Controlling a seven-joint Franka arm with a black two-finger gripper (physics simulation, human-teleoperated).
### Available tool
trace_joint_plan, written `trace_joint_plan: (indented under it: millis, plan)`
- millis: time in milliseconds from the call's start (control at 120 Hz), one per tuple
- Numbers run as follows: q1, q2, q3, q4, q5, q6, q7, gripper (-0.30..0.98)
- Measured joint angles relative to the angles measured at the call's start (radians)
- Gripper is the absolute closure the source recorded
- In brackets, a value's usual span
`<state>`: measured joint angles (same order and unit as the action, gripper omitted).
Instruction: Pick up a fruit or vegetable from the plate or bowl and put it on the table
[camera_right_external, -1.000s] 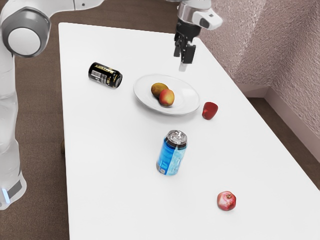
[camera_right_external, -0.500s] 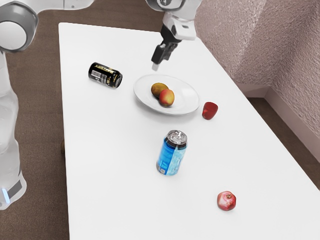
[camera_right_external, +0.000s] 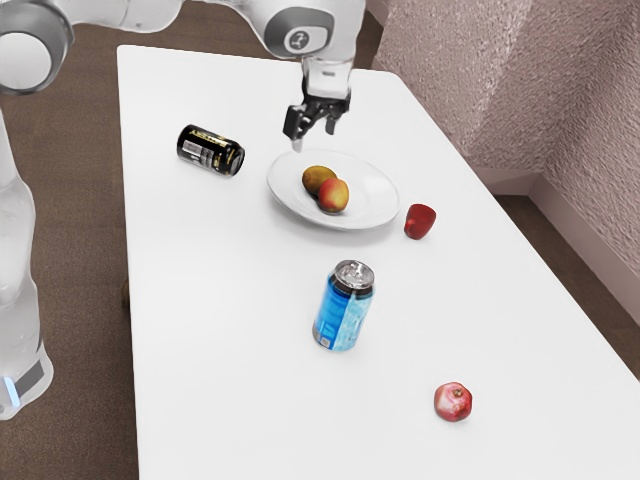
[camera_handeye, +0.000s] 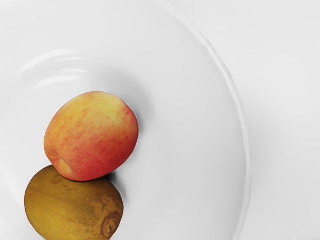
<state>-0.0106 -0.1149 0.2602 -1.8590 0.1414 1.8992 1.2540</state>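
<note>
Gripper (camera_right_external: 314, 135) stands wide and empty above the far rim of the plate (camera_right_external: 368, 190). The red fruit (camera_handeye: 92, 135) and kiwi (camera_handeye: 72, 202) lie touching on it. Centre over one, orient the fingers to clear its neighbour, descend vertically, then close gently.

You have two fruits lying against each other on the round white plate (camera_right_external: 368, 190), which sits on the white table (camera_right_external: 220, 300). The red-and-yellow fruit (camera_right_external: 334, 195) is smooth and rounded, with a small pale hollow at the end by its neighbour. The brown fruit (camera_right_external: 317, 178), perhaps a kiwi, has an olive-gold, mottled skin and a dark ringed spot at one end; you see both fruits resting inside the plate's glossy raised rim
</note>
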Motion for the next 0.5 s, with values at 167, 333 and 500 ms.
trace_joint_plan:
  millis: [167, 333, 500]
  plan:
    - [0.004, 0.011, 0.009, -0.024, -0.011, 0.065, 0.080, 0.00]
    - [0.001, 0.045, 0.010, -0.024, -0.051, 0.100, 0.132, 0.00]
    - [0.003, 0.078, 0.011, -0.021, -0.070, 0.118, 0.145, 0.00]
